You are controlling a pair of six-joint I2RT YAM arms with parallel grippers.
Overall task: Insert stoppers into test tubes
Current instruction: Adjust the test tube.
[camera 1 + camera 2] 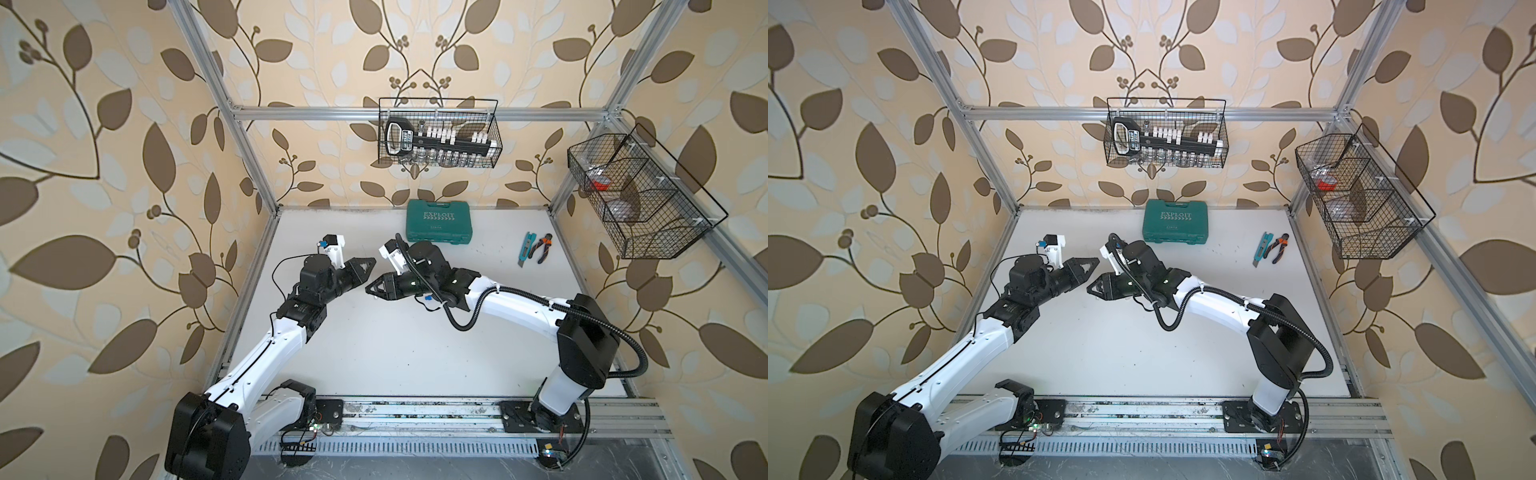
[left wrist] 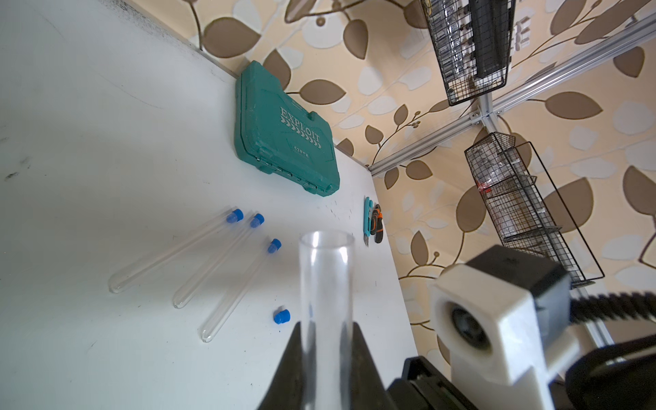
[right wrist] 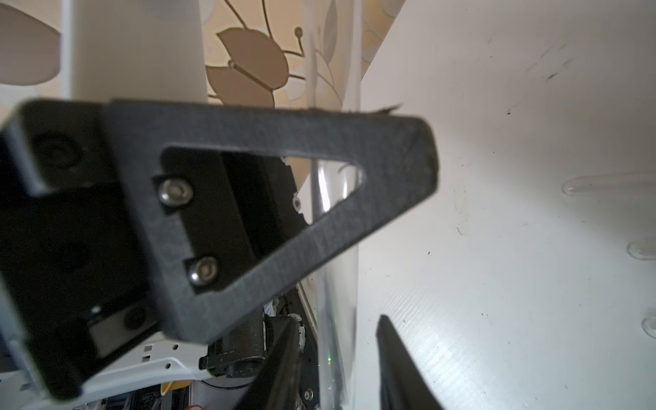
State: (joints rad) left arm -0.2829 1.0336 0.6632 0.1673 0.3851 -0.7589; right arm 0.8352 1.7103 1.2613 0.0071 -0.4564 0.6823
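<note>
Test tube (image 2: 326, 269) sat clamped in my left gripper (image 2: 326, 324), mouth outward to take a plug; my right gripper (image 3: 337, 319) stood with jaws apart around it. Beyond, one loose stopper (image 2: 281, 316) lay on the table (image 2: 106, 142) near three stoppered tubes (image 2: 216, 262).

1. Walls (image 1: 124, 208): beige wallpaper with a brown and pale leaf pattern, on three sides.
2. Aluminium frame (image 1: 415, 111): posts at the back corners, crossbar along the back wall.
3. White tabletop (image 1: 395, 353): matte, small dark scuffs; slotted metal rail (image 1: 415, 411) along its near edge.
4. Black wire basket (image 1: 496, 137) hangs from the crossbar; second wire basket (image 1: 665, 245) on the right side wall.
5. Light: bright, even, soft shadows.
</note>
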